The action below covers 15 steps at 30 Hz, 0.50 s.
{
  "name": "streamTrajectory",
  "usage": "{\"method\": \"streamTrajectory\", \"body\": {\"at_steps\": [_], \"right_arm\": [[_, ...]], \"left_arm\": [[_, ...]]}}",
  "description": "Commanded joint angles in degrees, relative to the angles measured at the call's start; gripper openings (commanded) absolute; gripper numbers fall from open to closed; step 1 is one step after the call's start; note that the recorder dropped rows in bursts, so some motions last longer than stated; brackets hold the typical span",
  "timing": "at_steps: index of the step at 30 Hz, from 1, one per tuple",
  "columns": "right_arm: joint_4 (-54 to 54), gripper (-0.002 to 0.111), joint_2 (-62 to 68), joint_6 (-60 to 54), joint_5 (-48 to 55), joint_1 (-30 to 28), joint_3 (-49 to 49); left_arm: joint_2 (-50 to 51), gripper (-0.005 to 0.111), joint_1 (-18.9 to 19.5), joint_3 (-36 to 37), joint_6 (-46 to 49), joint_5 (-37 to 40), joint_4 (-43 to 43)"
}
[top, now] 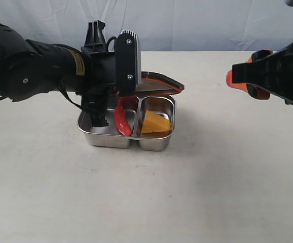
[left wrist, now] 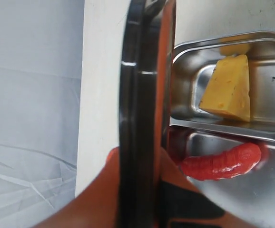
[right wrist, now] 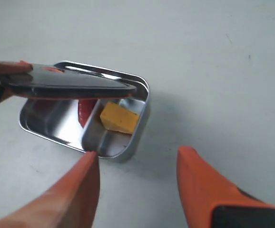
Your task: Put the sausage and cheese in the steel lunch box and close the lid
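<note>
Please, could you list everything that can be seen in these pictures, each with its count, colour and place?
sausage: 1, red, left compartment of the box in the exterior view, beside the divider
cheese: 1, yellow-orange, right compartment
steel lunch box: 1, shiny silver, on the table
lid: 1, dark with orange rim, held tilted above the box, not closed
table: 1, off-white, under everything
backdrop cloth: 1, pale, behind the table
left claw: 1, orange and black, shut on the lid
right claw: 1, orange and black, open, empty, right of the box
</note>
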Motion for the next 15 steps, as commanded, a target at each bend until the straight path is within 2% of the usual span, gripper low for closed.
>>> {"method": "streamTrajectory", "body": {"at_steps": [1, 5, 10, 15], "right_arm": [[6.1, 0.049, 1.5, 2.8, -5.3, 0.0, 2.2], [18.0, 0.049, 3.9, 3.3, -12.8, 0.0, 4.3], [31.0, 0.049, 7.2, 3.5, -18.1, 0.0, 4.6], [44.6, 0.049, 9.6, 3.3, -18.7, 0.0, 4.6]], "left_arm": [[-1.6, 0.000, -0.4, 0.0, -0.3, 0.0, 0.7], [-4.3, 0.000, -0.4, 0.0, -4.2, 0.7, 6.2], [-7.5, 0.000, -0.4, 0.0, -18.5, 3.6, 20.4], [-8.4, 0.000, -0.4, 0.0, -31.3, 6.5, 32.2]]}}
